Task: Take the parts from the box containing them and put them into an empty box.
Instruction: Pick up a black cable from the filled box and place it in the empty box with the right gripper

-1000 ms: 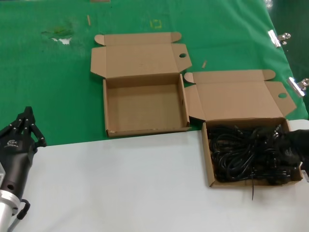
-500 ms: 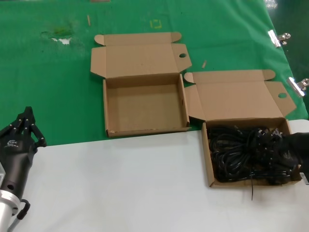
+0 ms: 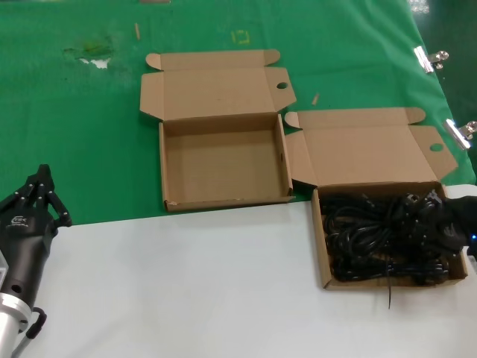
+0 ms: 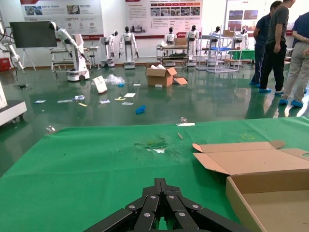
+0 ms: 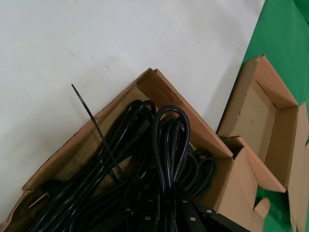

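A green cloth (image 3: 89,149) is covering the far half of the table, with a white surface (image 3: 186,283) nearer the robot; behind it the left wrist view is showing a hall with other robots on display and people standing about.

The box containing them (image 3: 322,246) is sitting on the white surface at the right, lid folded back, and the parts (image 3: 373,235), black power cables in long coiled bundles, are lying tangled inside it. The right gripper (image 3: 456,224) is reaching into that box from its right edge. In the right wrist view one looped bundle (image 5: 170,145) is running down between its fingers, which appear to be closing on it, though the tips are hidden by cable.

The step in hand looks like lifting one bundle free. It would go best with a grip across the middle of that single coil and a straight, slow rise, because neighbouring cables are overlapping and may drag along. A loose cable tie (image 5: 94,125) is sticking out over the box wall and could snag.

The empty box (image 3: 168,160) is lying open on the green cloth, to the left and farther back, its corner just beside the full box's lid (image 3: 365,149). That lid is lying behind the full box. The left gripper (image 3: 37,198) is parked at the near left, fingers together.
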